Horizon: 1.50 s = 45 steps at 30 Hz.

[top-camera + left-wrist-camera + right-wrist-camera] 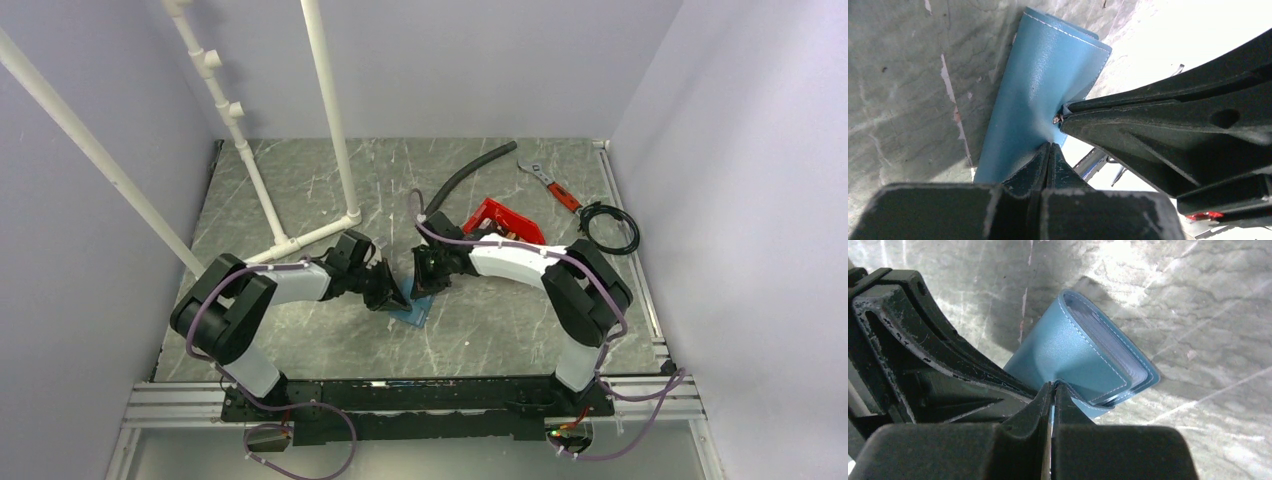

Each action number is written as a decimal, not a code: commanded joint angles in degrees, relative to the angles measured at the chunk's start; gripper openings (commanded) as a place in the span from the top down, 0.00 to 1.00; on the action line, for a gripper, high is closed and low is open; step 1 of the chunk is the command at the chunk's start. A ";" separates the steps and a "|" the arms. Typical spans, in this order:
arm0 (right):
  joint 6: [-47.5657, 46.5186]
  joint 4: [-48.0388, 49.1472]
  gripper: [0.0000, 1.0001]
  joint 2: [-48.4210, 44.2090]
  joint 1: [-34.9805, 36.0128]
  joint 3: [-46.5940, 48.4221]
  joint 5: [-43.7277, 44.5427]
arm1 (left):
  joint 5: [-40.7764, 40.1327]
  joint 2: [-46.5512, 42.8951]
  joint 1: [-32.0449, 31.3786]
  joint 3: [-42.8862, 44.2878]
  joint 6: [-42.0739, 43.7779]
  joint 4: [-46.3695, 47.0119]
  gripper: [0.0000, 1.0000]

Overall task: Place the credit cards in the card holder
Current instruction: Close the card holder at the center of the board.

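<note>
The blue card holder (414,313) lies folded mid-table, one edge lifted. In the left wrist view its blue cover (1048,75) puckers toward my left gripper (1049,146), which is shut on the edge. My right gripper (1053,385) is shut on the same edge of the card holder (1068,350), a sliver of blue showing between its jaws. The two grippers meet tip to tip over it (393,296), (420,285). Grey-blue inner pockets show along the holder's open side. The credit cards are hidden.
A red bin (505,222) stands just behind my right arm. Farther back lie a black hose (470,175), a wrench (548,183) and a coiled black cable (607,225). A white pipe frame (335,130) rises at the back left.
</note>
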 commanded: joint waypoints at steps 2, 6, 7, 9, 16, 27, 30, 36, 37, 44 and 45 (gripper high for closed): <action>7.69 -6.39 1.00 13.28 10.09 -3.96 21.13 | -8.43 3.76 -1.70 -5.74 1.23 -4.46 1.00; 10.98 -7.69 1.00 19.11 13.71 -4.07 24.07 | -8.68 2.38 -1.61 -7.05 0.58 -3.45 1.00; 11.55 -8.64 1.00 19.53 14.50 -3.75 25.18 | -8.84 1.87 -1.61 -7.47 0.48 -3.16 1.00; 12.24 -10.00 1.00 19.16 15.77 -2.89 27.12 | -9.12 1.17 -1.61 -8.13 0.15 -2.58 1.00; 14.81 -20.45 1.00 27.52 19.58 6.56 30.86 | -9.32 -1.11 -1.75 -10.46 -1.63 0.71 1.00; 7.18 -15.59 0.98 24.22 16.95 10.54 22.70 | -10.14 -13.62 -1.93 -10.35 2.44 -8.86 1.00; 2.25 -8.98 0.65 12.28 11.95 9.64 15.40 | -11.95 -19.15 -1.26 -9.07 4.34 -15.00 0.88; -6.81 -7.75 0.44 -1.91 4.59 12.70 5.41 | -12.99 -29.78 2.03 -5.50 7.64 -25.49 0.62; -8.50 -8.70 0.41 -3.99 4.04 13.57 5.68 | -13.00 -31.12 2.54 -4.62 8.25 -26.64 0.59; -17.10 -15.47 0.13 -20.98 -2.56 14.51 12.49 | -19.87 -38.14 3.65 8.18 13.08 -35.22 0.35; -17.47 -16.54 0.13 -22.83 -3.81 14.19 12.66 | -20.32 -37.37 3.73 10.16 13.84 -35.89 0.33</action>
